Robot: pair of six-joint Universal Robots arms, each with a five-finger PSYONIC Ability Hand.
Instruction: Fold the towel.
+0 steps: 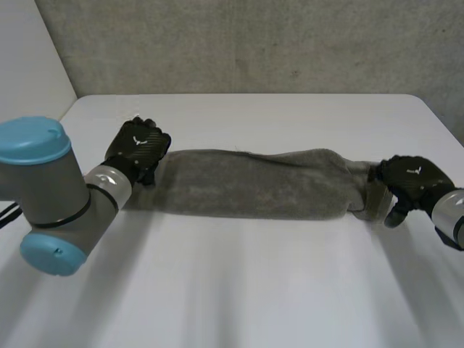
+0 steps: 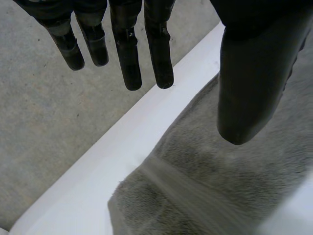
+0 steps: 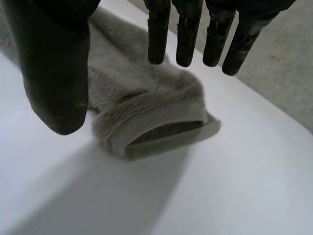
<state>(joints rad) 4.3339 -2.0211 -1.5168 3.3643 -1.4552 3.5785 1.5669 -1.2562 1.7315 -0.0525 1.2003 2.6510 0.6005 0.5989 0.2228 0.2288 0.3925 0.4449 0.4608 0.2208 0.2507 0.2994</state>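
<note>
Grey terry cloth, the towel [image 1: 254,185] lies as a long, narrow, folded band across the middle of the white tabletop [image 1: 254,290], running from left to right. Its far edge is slightly wavy, and its right end narrows into a bunched tip.

The left hand [image 1: 138,148] sits at the towel's left end, at the far corner. In the left wrist view, this hand [image 2: 249,73] has straight fingers [image 2: 128,58] set well apart from the thumb, with nothing pinched between them. The thumb hangs over the towel [image 2: 220,186], while the fingertips reach out towards the tabletop's far edge. A woven hem band crosses the cloth just under the palm. The left arm's grey joint with light-blue caps [image 1: 51,196] stands at the near left.

The right hand [image 1: 409,181] is at the towel's right end, above the narrowed tip. In the right wrist view, this hand [image 3: 56,73] is spread too. Its fingers [image 3: 159,34] are straight and side by side, and the thumb stands apart from them. The towel's folded end [image 3: 146,112] lies on the tabletop below the gap between them, its layers showing at the hem. I cannot tell whether either hand touches the cloth.

Beyond the tabletop's far edge rises a speckled grey wall [image 1: 254,43].
</note>
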